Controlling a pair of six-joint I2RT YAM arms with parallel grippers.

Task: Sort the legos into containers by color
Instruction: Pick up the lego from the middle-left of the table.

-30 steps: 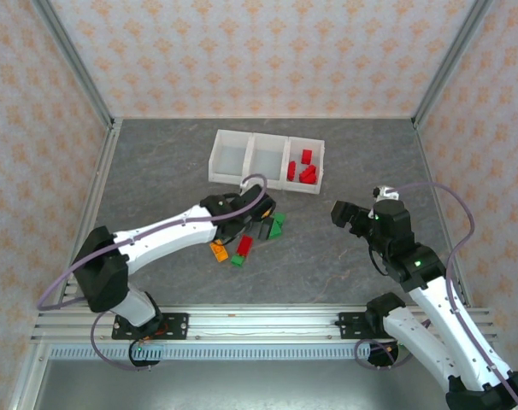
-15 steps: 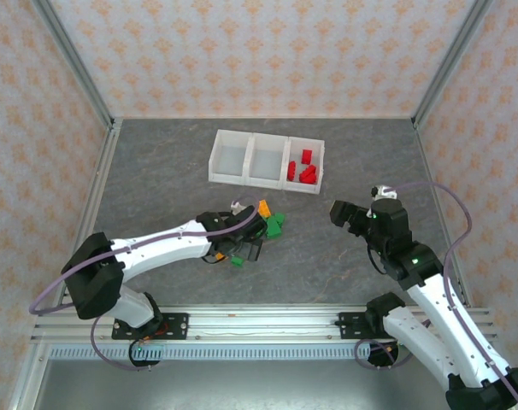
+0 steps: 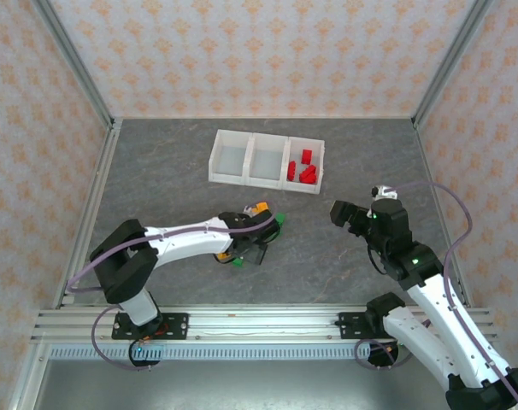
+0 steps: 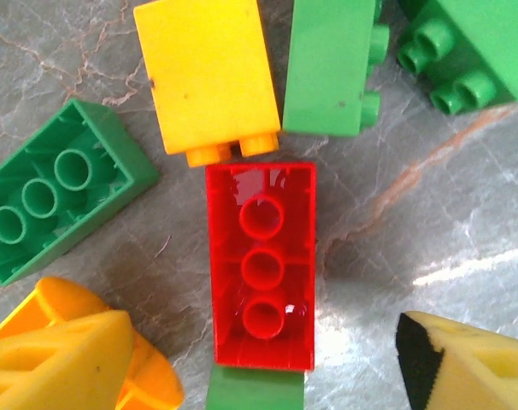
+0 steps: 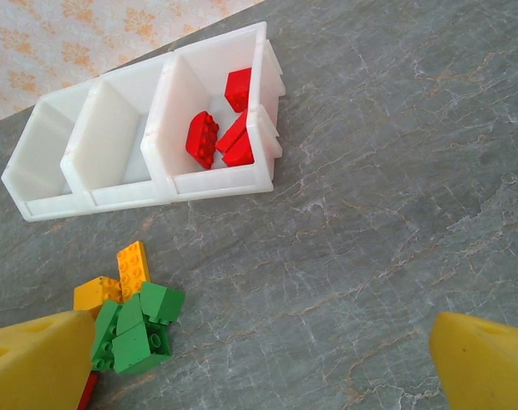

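Start with the tray (image 3: 227, 177): a few red legos (image 5: 220, 135) lie in its right-end compartment. The loose legos (image 5: 135, 329), green and orange, sit heaped on the table (image 5: 370, 213) on the near side of the tray, well apart from it. Your left gripper (image 4: 263, 367) is low over that heap with its jaws spread wide. An upturned red brick (image 4: 261, 265) lies between the fingers and touches neither. An orange brick (image 4: 209, 73) and a green brick (image 4: 58, 192) lie close around it. Your right gripper (image 5: 263, 367) hangs near the tray's right end, on its near side, jaws wide apart with only table between them.
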